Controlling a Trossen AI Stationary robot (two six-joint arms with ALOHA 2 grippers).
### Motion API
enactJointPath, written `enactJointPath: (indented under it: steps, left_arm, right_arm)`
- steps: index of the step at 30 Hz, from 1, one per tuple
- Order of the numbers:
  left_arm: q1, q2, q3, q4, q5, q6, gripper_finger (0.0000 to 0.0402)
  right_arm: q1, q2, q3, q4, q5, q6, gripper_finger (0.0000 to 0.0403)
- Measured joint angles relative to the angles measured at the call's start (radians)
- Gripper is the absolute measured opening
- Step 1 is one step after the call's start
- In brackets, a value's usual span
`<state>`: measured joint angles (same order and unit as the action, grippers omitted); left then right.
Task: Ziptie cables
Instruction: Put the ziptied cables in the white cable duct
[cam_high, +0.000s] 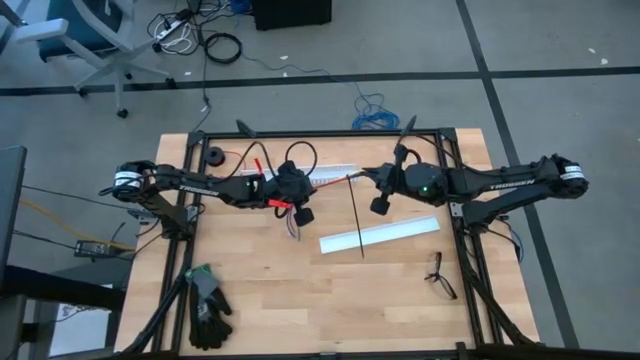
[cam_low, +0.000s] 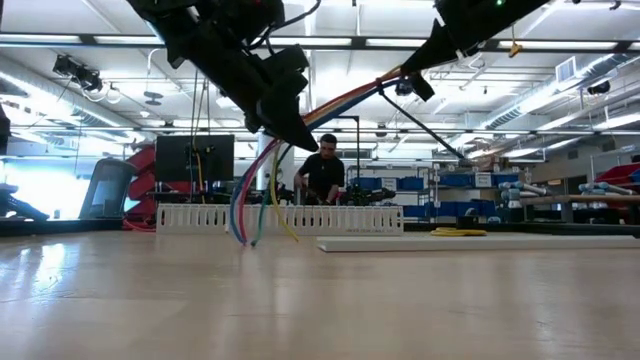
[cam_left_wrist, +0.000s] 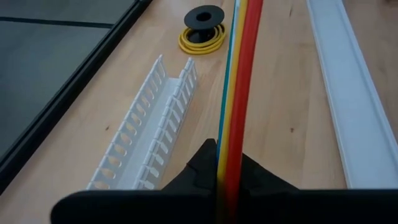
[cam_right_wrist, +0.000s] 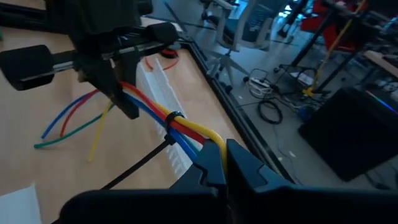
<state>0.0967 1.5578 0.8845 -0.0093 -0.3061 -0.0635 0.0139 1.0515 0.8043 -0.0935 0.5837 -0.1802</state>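
Right up against the lens in the right wrist view you get the right hand (cam_right_wrist: 225, 163), its fingers pressed together on one end of the cables (cam_right_wrist: 163, 115). The left hand (cam_right_wrist: 118, 93) pinches the same bundle farther along, so the wires are stretched between the two hands, up off the desk (cam_high: 260, 300). Makes sense to me: a taut, lifted span gives the ziptie (cam_right_wrist: 140, 163) room to go all the way round and keeps the strands packed together.

That ziptie is already looped around the bundle, between the two hands and nearer the right one, with its long black tail hanging down toward the desk. From above the tail crosses the flat white channel (cam_high: 380, 236). The loose coloured ends droop past the left hand.

Hard to make out:
- whether the loop is cinched tight or just threaded; the head is tiny in every view
- both hands' fingertips, mostly buried under the wires; the left wrist view is basically red and yellow strands running up the middle
- in the low view both hands are cut off at the top edge

Off to the side sit the slotted channel (cam_left_wrist: 146, 130), the yellow spool (cam_left_wrist: 202, 38), gloves (cam_high: 208, 308) and a person (cam_low: 325, 170) way back in the room.
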Motion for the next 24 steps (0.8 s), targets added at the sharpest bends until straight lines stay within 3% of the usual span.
enactJointPath:
  steps: [8, 24]
  left_arm:
    - [0.000, 0.000, 0.000, -0.015, 0.000, -0.001, 0.0017]
    - [0.001, 0.001, -0.001, -0.141, -0.047, -0.046, 0.0017]
  right_arm:
    - [0.024, -0.007, 0.000, 0.018, 0.090, -0.004, 0.0000]
    - [0.019, -0.004, 0.000, 0.006, 0.053, 0.036, 0.0000]
